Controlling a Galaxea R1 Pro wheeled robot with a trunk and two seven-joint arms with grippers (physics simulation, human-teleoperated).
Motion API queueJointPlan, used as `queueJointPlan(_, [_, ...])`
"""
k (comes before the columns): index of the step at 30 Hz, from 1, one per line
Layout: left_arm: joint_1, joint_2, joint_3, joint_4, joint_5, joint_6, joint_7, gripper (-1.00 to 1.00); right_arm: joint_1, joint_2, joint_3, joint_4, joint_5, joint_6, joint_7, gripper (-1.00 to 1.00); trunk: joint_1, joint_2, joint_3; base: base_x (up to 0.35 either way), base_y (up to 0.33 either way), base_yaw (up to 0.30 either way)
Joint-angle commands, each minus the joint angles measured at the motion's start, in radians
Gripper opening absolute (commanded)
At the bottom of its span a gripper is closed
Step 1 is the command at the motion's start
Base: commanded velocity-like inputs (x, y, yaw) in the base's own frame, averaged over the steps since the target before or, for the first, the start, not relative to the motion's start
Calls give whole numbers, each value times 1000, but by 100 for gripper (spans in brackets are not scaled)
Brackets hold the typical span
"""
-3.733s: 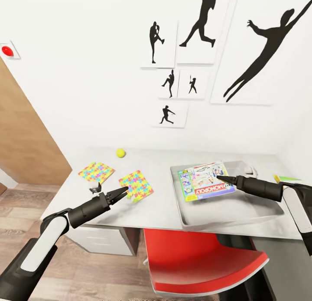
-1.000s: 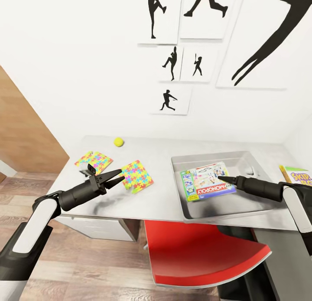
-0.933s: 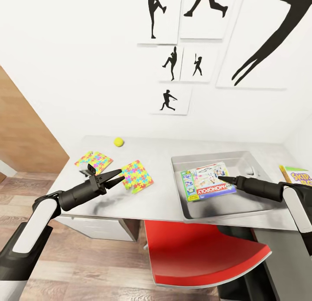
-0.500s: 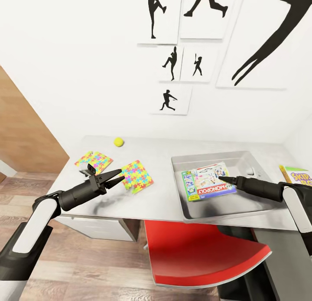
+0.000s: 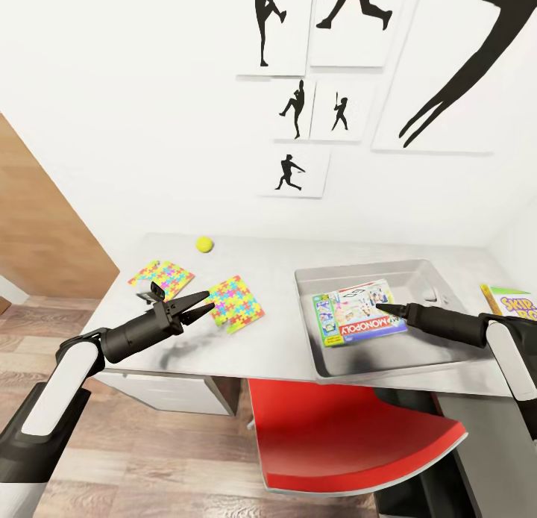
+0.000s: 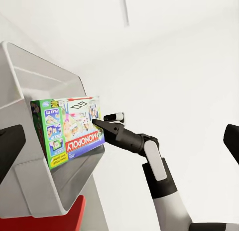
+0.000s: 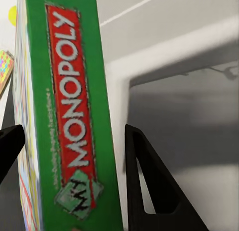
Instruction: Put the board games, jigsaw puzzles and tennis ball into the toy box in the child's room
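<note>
We hold our right gripper [image 5: 380,306] over the toy box [image 5: 313,279], its tip at the edge of the Monopoly board game [image 5: 358,313]. In the right wrist view the box's green edge with the red Monopoly band [image 7: 69,121] stands between our two dark fingers [image 7: 144,181], with the jaws closed around it, holding the game. The game is held tilted above the toy box, just ahead of that gripper, and the left wrist view shows it [image 6: 67,128] raised over the grey bin [image 6: 35,76] with the right gripper's tip [image 6: 97,123] at its side.

Our left gripper [image 5: 195,303] hovers above the table [image 5: 276,354], jaws parted and holding nothing. Just beyond its tip lies one jigsaw puzzle [image 5: 234,303]; the second jigsaw puzzle [image 5: 161,276] lies a little farther off to its outer side, apart from the first. The tennis ball [image 5: 204,244] sits well beyond both, near the wall. Another yellow board game [image 5: 513,301] shows on the table on the outer side of our right arm, past the toy box's rim. A red chair [image 5: 350,443] stands below the table's near edge.
</note>
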Motion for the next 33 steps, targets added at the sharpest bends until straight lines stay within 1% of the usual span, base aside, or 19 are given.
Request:
queueJointPlan(1, [-1, 1, -1, 0, 1, 3, -2, 100, -1, 0, -1, 0, 1, 6, 4, -100, 1, -2, -2, 0, 0, 0])
queueJointPlan(33, [-1, 1, -1, 0, 1, 3, -2, 100, -1, 5, 2, 1, 0, 5, 3, -100, 1, -2, -2, 0, 0, 0])
